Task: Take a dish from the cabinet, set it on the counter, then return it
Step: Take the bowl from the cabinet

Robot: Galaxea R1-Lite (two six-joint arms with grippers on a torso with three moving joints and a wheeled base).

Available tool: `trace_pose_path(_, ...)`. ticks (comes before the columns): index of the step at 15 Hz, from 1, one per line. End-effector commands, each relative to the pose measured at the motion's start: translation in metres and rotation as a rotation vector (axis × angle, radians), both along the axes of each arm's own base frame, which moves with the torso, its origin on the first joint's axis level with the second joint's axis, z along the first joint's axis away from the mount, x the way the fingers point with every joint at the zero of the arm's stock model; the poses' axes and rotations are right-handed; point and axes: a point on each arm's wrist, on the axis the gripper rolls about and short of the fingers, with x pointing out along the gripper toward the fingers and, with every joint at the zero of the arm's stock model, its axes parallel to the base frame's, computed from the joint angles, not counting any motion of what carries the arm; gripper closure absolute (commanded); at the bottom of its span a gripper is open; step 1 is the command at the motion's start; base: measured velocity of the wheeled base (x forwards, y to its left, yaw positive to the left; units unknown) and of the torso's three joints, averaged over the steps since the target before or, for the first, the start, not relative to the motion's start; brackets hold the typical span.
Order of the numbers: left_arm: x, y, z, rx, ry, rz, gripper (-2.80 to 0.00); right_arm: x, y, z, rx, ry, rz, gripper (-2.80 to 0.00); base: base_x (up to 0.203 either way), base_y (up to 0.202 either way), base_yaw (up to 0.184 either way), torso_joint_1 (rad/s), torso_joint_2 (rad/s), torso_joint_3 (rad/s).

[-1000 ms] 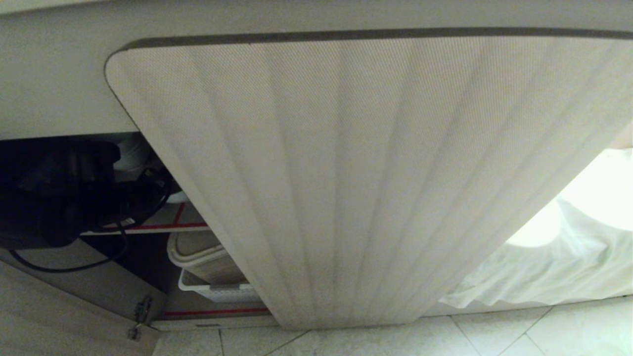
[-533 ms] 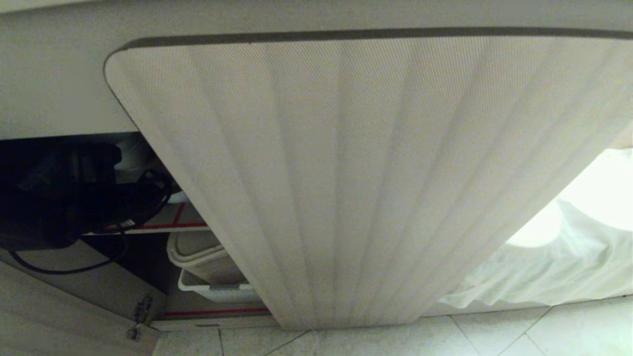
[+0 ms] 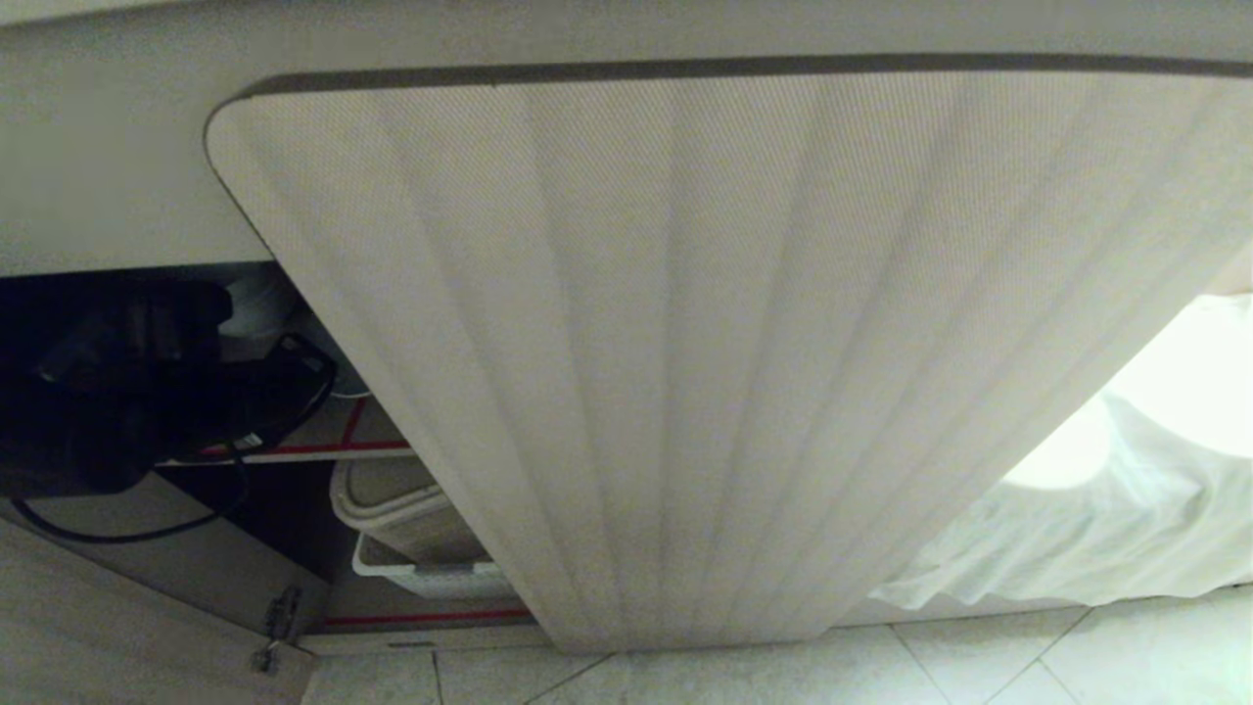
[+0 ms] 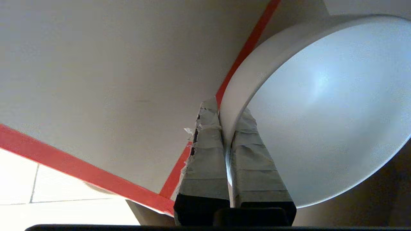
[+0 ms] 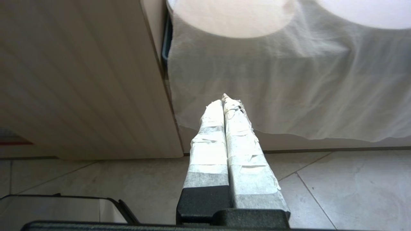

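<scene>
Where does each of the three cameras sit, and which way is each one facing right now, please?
Head: high, looking down at the ribbed cabinet door; the dark left arm reaches inside.
Left wrist: behind the left gripper, inside the cabinet, fingers shut on the dish rim.
Right wrist: behind the shut right gripper, facing floor tiles and a white cloth.
Shared: head and right wrist both show the door and cloth.
</scene>
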Motion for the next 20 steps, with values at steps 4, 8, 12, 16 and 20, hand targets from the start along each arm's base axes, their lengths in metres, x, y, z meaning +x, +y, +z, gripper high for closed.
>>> trace_pose_path(4, -0.006, -0.001, 0.002, -0.005, -0.004, 0.001, 0.00, 0.000, 0.000, 0.000, 0.000, 0.000, 0.000, 0.00, 0.000, 0.000, 0.000, 0.000, 0.00, 0.000)
trace_pose_path(8, -0.015, -0.002, 0.008, -0.013, -0.017, 0.001, 0.00, 0.000, 0.000, 0.000, 0.000, 0.000, 0.000, 0.00, 0.000, 0.000, 0.000, 0.000, 0.00, 0.000)
trace_pose_path(12, -0.030, -0.004, 0.003, -0.021, 0.005, -0.009, 0.00, 0.000, 0.000, 0.000, 0.000, 0.000, 0.001, 0.00, 0.000, 0.000, 0.000, 0.000, 0.00, 0.000)
trace_pose_path(16, -0.049, -0.007, 0.003, -0.046, 0.013, -0.060, 0.00, 0.000, 0.000, 0.000, 0.000, 0.000, 0.000, 0.00, 0.000, 0.000, 0.000, 0.000, 0.00, 0.000)
trace_pose_path(20, -0.061, -0.009, 0.001, -0.060, 0.026, -0.083, 0.00, 0.000, 0.000, 0.000, 0.000, 0.000, 0.002, 0.00, 0.000, 0.000, 0.000, 0.000, 0.00, 0.000)
